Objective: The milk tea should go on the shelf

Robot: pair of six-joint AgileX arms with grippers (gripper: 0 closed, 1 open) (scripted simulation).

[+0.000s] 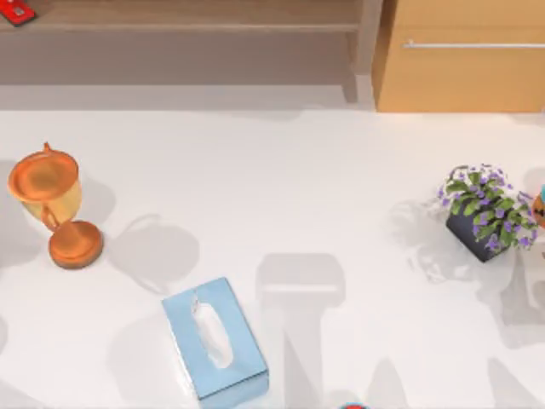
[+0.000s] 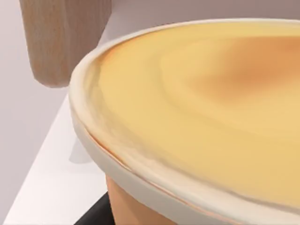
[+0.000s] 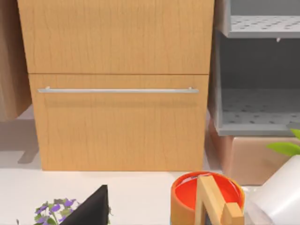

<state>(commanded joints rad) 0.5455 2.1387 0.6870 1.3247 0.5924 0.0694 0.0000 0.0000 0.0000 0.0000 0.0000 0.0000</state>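
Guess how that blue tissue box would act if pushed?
The tissue box lies flat and wide, so it would probably slide, not tip. Tissue shows at its slot, so it is likely light and easy to dent.

A rendered home-like room.
We see a white desk [image 1: 341, 196] carrying a tissue box [image 1: 215, 337] and potted flowers [image 1: 487, 211], with a wooden shelf [image 1: 213, 27] and cabinet [image 1: 460, 55] behind.

Quiet white surface [image 1: 324, 187], shelf [image 1: 187, 25] at the back

Trophy [image 1: 53, 204] far left, tissue box [image 1: 215, 338] front, purple flower pot [image 1: 487, 213] right.
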